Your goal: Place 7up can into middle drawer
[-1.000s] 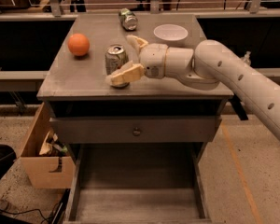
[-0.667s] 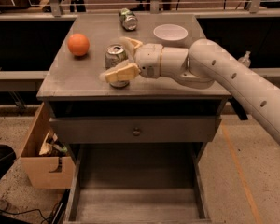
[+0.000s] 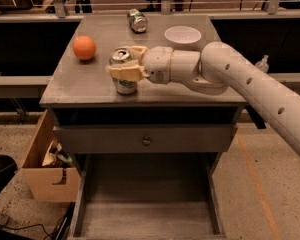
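The 7up can (image 3: 126,87) stands near the front edge of the grey cabinet top (image 3: 85,86), its shiny top showing. My gripper (image 3: 120,60) reaches in from the right. One cream finger lies across the can's front and the other sits behind it, so the jaws are closing around the can's upper body. The can still rests on the top. The middle drawer (image 3: 145,216) is pulled out low at the front, with a bare floor and low side walls.
An orange ball (image 3: 84,47) lies left of the can. A darker can (image 3: 137,20) lies on its side at the back. A white bowl (image 3: 183,36) sits at the back right. A closed drawer front with a knob (image 3: 146,141) is above the open drawer. A cardboard box (image 3: 49,166) stands on the floor to the left.
My gripper has moved left from beside the can to around it. Its fingers have drawn closer together around the can, which has shifted slightly.
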Available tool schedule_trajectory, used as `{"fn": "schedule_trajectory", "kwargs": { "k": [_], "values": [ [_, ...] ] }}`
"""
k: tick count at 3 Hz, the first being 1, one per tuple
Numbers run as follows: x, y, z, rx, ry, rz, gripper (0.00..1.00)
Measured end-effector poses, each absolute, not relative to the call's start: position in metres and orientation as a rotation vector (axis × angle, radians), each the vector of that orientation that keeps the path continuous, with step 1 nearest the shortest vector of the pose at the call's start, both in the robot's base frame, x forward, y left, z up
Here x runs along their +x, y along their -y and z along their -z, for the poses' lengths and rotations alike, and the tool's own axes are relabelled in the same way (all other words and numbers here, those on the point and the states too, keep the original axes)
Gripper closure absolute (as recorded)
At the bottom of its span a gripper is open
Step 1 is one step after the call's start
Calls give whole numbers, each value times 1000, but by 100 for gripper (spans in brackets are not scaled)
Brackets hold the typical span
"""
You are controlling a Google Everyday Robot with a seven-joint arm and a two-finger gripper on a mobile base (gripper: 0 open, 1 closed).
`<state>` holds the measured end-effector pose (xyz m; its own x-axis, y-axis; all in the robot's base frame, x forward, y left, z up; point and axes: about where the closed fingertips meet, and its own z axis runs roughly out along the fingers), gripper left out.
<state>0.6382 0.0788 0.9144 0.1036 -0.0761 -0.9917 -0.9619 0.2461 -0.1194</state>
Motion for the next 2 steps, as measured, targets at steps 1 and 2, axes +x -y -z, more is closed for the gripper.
{"fn": "schedule_trajectory", "kwargs": {
  "k": [1,2],
  "values": [
    [637,-82,-915,-1120,-1277,-914,84],
    [636,-84,-915,-1123,-1275,-918,100]
  ]
}}
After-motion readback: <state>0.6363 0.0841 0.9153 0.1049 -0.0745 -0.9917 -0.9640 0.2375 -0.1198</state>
